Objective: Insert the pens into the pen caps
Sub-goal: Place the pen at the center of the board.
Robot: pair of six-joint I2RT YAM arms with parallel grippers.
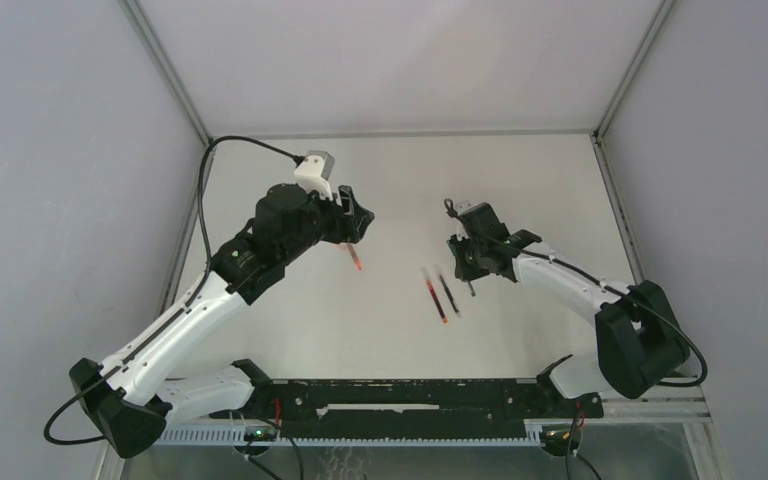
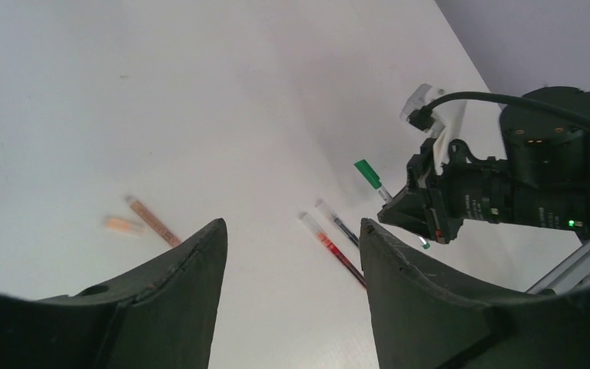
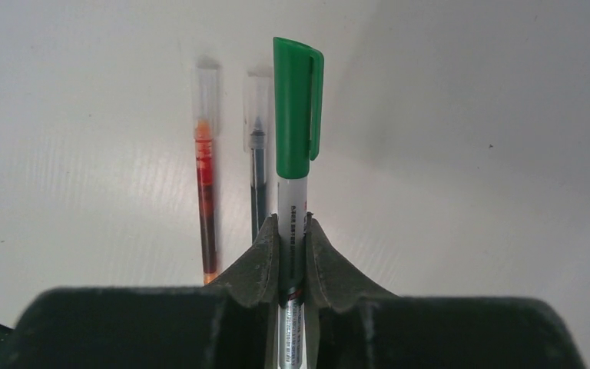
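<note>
Right gripper (image 3: 293, 224): fingers clamped together on the pale barrel of the green pen (image 3: 293, 192). The pen's long axis runs across the fingers. Its green cap (image 3: 298, 108) is seated and points away from the wrist, clear of the table.

Barrel carries a line of small dark print, too fine to read.

Left gripper (image 2: 292, 231): fingers apart, nothing between them, held above the table.

On the table near the right gripper lie a red pen (image 3: 206, 207) and a black pen (image 3: 257, 181), side by side and parallel, each with a clear cap. Their capped ends point the same way as the green cap.

A second red pen (image 2: 154, 221) lies by the left gripper, with a short orange-red cap (image 2: 123, 225) just beside it. Both are blurred.

Surface: plain white table (image 1: 400, 180). Surround: grey walls (image 1: 60, 150) with metal frame posts (image 1: 165, 70).
</note>
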